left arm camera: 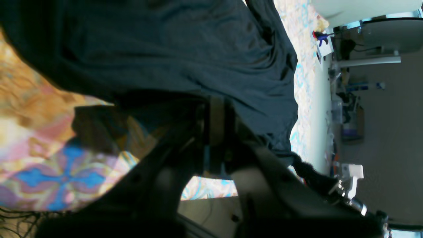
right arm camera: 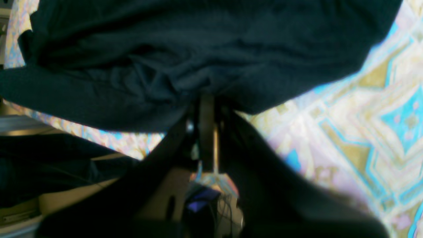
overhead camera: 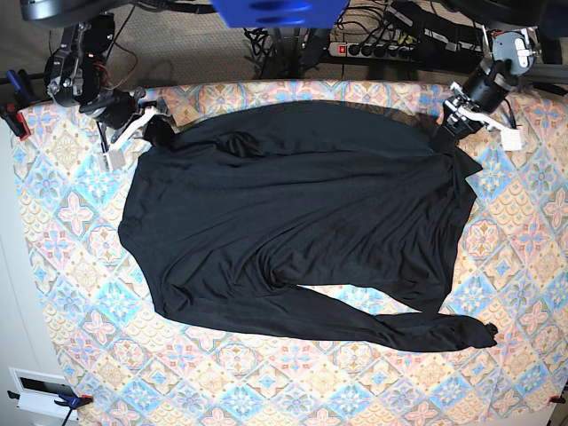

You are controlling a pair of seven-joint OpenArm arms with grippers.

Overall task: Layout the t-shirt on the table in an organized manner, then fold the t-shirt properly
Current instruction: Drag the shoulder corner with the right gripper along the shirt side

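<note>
Left hand (overhead camera: pixel 444 131) clenched on far right corner of plain black long-sleeved thin-fabric t-shirt (overhead camera: pixel 293 231); right hand (overhead camera: pixel 151 129) clenched on far left corner. Spread mostly flat across table covered in pastel blue, pink and cream diamond-tile cloth (overhead camera: pixel 80 266), one sleeve trailing along near edge toward right.
</note>
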